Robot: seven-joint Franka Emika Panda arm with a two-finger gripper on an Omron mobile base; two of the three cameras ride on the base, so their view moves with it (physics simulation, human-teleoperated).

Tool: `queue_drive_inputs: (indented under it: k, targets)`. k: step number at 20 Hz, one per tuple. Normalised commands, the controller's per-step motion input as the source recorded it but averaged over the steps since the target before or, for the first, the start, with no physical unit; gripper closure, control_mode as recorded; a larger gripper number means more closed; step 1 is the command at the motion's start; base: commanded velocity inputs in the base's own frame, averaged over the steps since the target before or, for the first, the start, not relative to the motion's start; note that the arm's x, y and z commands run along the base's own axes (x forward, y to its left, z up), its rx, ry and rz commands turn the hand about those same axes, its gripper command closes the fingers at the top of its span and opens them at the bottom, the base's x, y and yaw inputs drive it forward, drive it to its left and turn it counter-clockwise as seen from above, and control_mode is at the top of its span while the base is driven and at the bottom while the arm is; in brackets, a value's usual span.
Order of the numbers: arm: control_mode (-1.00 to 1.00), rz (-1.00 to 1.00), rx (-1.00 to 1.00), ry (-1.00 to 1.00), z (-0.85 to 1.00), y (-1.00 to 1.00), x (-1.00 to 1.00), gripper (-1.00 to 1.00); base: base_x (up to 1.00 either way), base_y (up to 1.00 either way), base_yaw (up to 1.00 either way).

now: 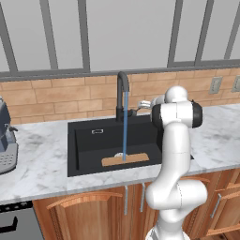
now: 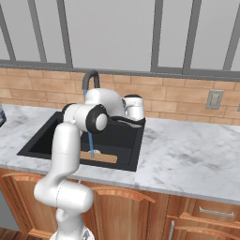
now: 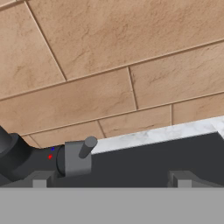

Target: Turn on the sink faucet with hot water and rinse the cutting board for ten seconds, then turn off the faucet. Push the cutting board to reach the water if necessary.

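Note:
The black gooseneck sink faucet (image 1: 123, 91) (image 2: 90, 77) stands behind the black sink (image 1: 86, 140) (image 2: 42, 140). A thin blue stream of water (image 1: 125, 126) (image 2: 90, 144) falls from its spout onto the tan cutting board (image 1: 125, 160) (image 2: 99, 157), which lies flat at the basin's front. My gripper (image 1: 142, 104) (image 3: 111, 181) hovers at the faucet's base, right of the spout. It is open. In the hand view the grey lever handle (image 3: 85, 149) sits between the fingertips (image 3: 40, 179), close to the left one. I cannot tell whether it touches.
A grey coffee machine (image 1: 5, 140) stands on the marble counter (image 1: 37, 159) at the far left. Brick backsplash (image 3: 109, 65) rises close behind the faucet, with wall outlets (image 1: 215, 84) (image 2: 214, 99) to the right. My arm's white links (image 1: 176, 154) stand before the sink's right edge.

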Motion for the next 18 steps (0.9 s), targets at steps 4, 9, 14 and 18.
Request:
queue_drive_inputs:
  k: [4, 9, 14, 18]
  targets:
    - [-1.0, 0.0, 0.0, 0.0, 0.0, 0.0, 0.0, -1.0, 0.0, 0.0, 0.0]
    - [-1.0, 0.0, 0.0, 0.0, 0.0, 0.0, 0.0, -1.0, 0.0, 0.0, 0.0]
    - [-1.0, 0.0, 0.0, 0.0, 0.0, -0.02, 0.0, -1.0, 0.0, 0.0, 0.0]
    - [-1.0, 0.0, 0.0, 0.0, 0.0, -0.15, 0.05, -1.0, 0.0, 0.0, 0.0]
